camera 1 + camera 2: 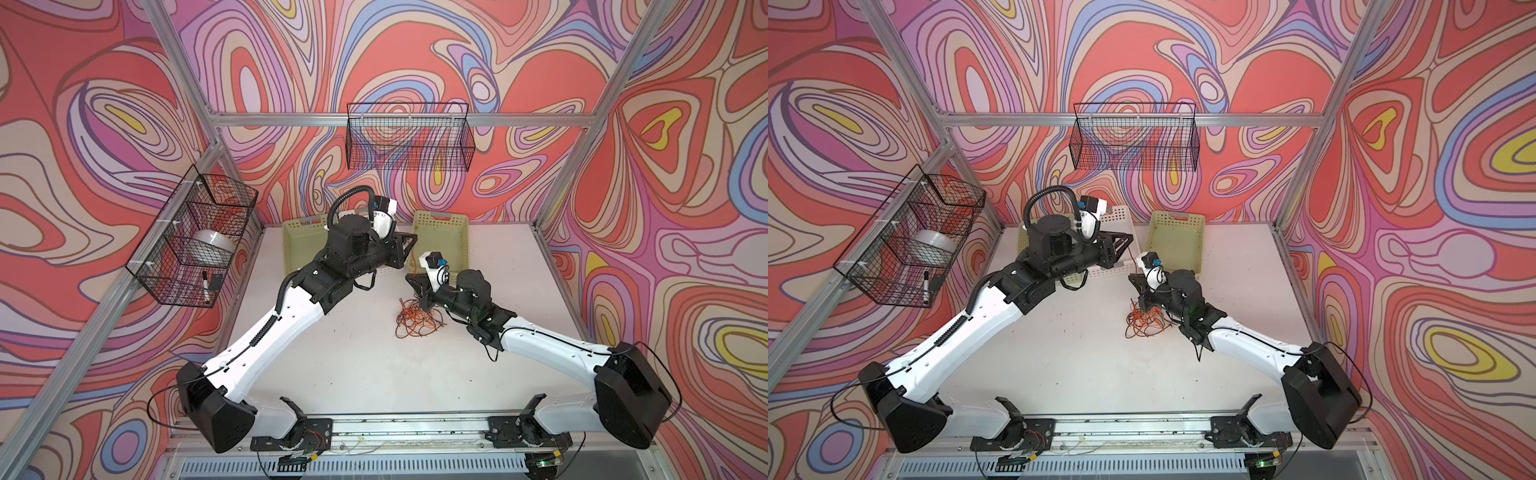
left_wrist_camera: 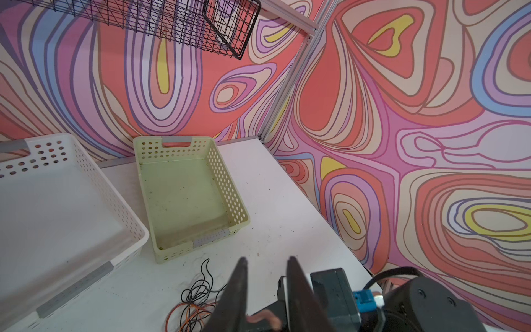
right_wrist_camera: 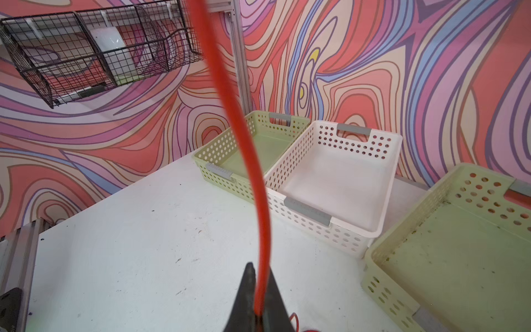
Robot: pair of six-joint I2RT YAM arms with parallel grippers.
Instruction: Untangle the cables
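While the right gripper (image 3: 260, 271) pinches the orange cable (image 3: 256, 175) tight, the left gripper (image 2: 267, 260) stands slightly open; two green baskets (image 3: 218, 149) (image 3: 416, 207) and one white basket (image 3: 353, 146) sit nearby.

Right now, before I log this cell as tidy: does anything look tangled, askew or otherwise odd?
Yes. The cables lie in one tangled heap on the table, with orange and dark loops crossing each other. One orange cable arcs up out of the shut right claw, lifted off the table instead of lying flat.

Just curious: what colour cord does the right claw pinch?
Bright orange thin cord, best in right wrist view.
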